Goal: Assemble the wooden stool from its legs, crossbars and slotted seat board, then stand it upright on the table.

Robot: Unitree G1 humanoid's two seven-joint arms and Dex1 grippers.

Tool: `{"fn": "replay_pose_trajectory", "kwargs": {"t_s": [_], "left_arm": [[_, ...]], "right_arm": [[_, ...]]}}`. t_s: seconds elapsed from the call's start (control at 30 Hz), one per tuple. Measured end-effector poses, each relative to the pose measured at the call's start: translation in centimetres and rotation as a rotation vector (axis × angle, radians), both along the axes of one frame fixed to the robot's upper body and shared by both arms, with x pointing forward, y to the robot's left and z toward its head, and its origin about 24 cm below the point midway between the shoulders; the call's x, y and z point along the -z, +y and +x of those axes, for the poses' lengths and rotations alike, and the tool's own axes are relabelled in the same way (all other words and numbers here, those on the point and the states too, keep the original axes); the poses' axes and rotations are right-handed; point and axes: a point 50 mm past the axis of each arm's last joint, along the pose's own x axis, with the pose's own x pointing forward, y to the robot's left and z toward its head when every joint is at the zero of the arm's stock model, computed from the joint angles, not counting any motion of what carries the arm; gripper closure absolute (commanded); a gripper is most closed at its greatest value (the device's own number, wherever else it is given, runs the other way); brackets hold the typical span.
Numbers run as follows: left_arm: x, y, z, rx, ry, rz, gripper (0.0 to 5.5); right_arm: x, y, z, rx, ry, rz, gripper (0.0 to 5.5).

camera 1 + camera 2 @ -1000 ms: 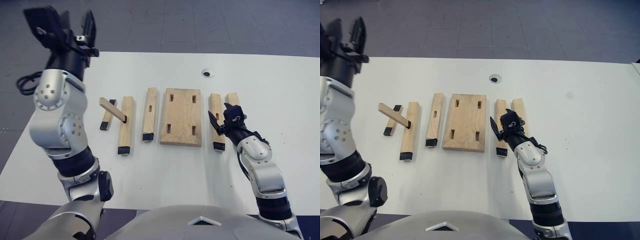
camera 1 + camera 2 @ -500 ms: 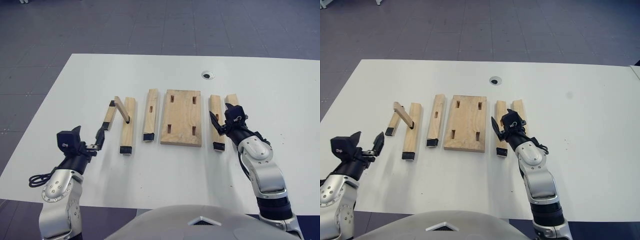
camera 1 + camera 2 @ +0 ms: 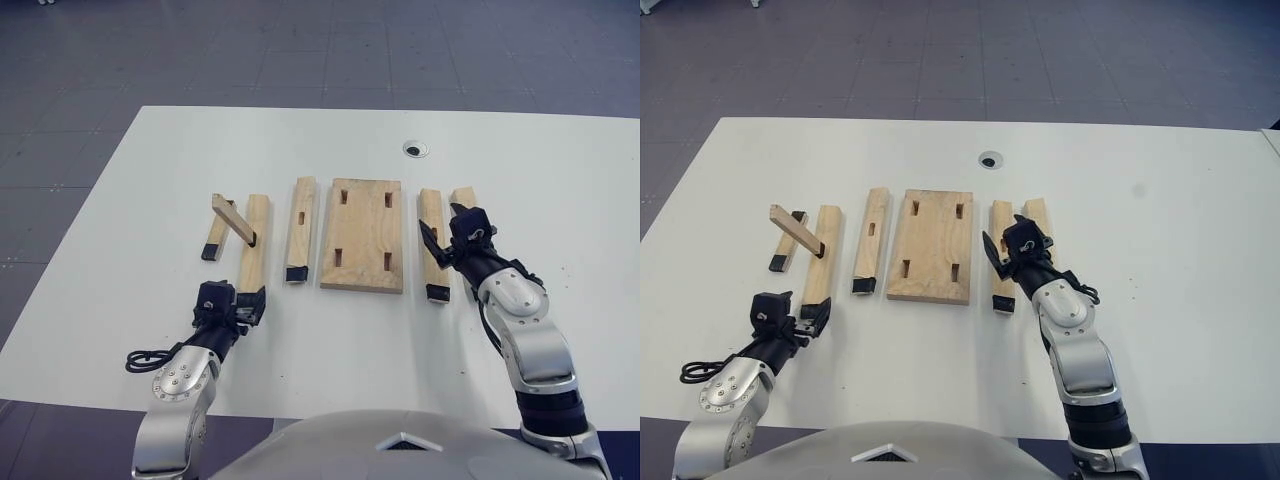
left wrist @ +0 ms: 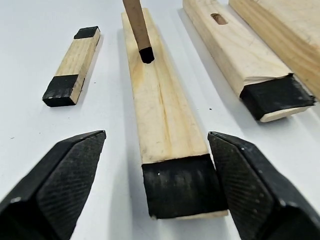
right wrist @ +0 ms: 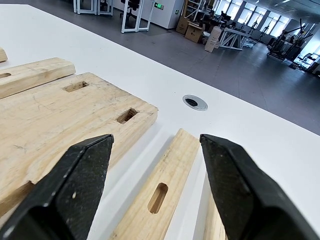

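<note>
The slotted seat board (image 3: 362, 234) lies flat at the centre of the white table (image 3: 560, 150), with its four slots facing up. Just beside it at 9 o'clock lies a slotted leg (image 3: 299, 228). Farther toward 9 o'clock is a second leg (image 3: 253, 250), with a crossbar (image 3: 232, 220) seated in its slot and rising toward 10 o'clock. A short black-tipped piece (image 3: 212, 240) lies just beyond it. At the board's 3 o'clock, an inner leg (image 3: 431, 243) and an outer leg (image 3: 463, 197) lie side by side. The left gripper (image 4: 155, 137) is at the board's 7 o'clock, fingers spread wide on either side of the second leg's black-capped end; contact cannot be determined. The right gripper (image 5: 156, 140) is at 3 o'clock above the inner leg, fingers wide and holding nothing. A cable grommet (image 3: 416, 148) sits at 1 o'clock.
</note>
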Motion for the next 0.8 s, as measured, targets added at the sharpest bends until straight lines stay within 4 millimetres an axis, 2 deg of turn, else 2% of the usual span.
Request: {"fn": "replay_pose_trajectory", "kwargs": {"t_s": [0.1,0.2,0.43,0.57,0.63,0.7,0.73,0.8], "left_arm": [[0.5,-0.3,0.1,0.007,0.024,-0.012,1.71],[0.7,-0.5,0.2,0.009,0.034,-0.024,2.26],[1.0,0.5,1.1,-0.027,0.015,0.000,3.40],[0.8,1.2,2.4,-0.016,-0.009,0.027,3.42],[-0.4,1.8,3.9,-0.018,-0.074,0.015,3.42],[-3.5,1.9,6.8,0.004,-0.240,-0.053,3.42],[-4.5,1.8,7.5,0.016,-0.290,-0.099,3.42],[-7.3,0.7,9.5,0.088,-0.386,-0.302,3.42]], "right_arm": [[0.0,0.0,0.0,0.000,0.002,0.000,2.32],[0.0,0.0,0.2,-0.001,-0.001,-0.001,2.32],[-0.1,0.0,0.3,-0.002,-0.003,-0.001,2.32],[-0.3,0.1,0.5,0.007,-0.006,0.050,2.32],[-0.9,0.0,0.9,0.024,-0.001,0.159,2.32],[-1.7,0.1,1.6,0.016,0.012,0.297,2.13],[-1.9,0.1,1.7,0.001,0.032,0.348,2.08],[-1.5,0.6,2.1,-0.080,0.161,0.547,1.63]]}}
